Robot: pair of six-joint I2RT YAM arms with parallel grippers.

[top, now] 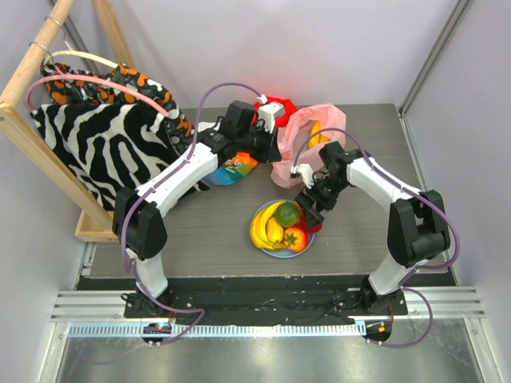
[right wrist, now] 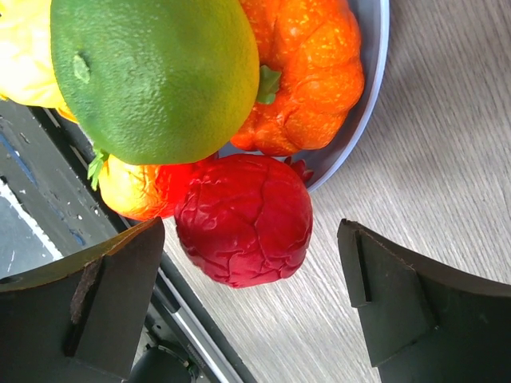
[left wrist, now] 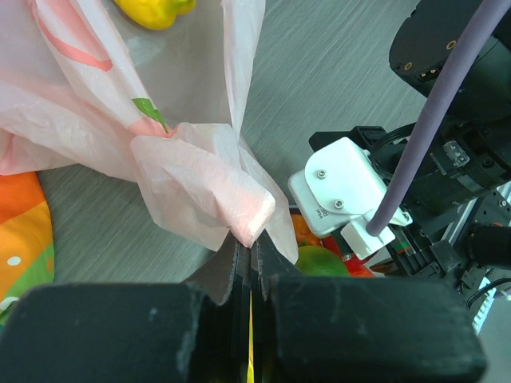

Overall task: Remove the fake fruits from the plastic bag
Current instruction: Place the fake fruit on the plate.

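The pink plastic bag (top: 307, 140) lies at the back of the table, and a yellow fruit (top: 318, 132) shows through it. My left gripper (top: 278, 150) is shut on a bunched fold of the bag (left wrist: 204, 179). The yellow fruit (left wrist: 152, 9) lies inside the film. A light-blue plate (top: 275, 254) holds a banana bunch (top: 265, 227), a green fruit (top: 287, 214) and an orange-red fruit (top: 294, 238). My right gripper (right wrist: 251, 239) hangs open by the plate rim (right wrist: 371, 80). A red fruit (right wrist: 243, 219) sits between its fingers, touching neither.
A wooden rack (top: 32, 72) draped with a zebra-striped cloth (top: 96, 144) fills the back left. A rainbow-coloured cloth (top: 235, 169) lies under my left arm. A red object (top: 275, 102) sits behind the bag. Grey walls close in on three sides.
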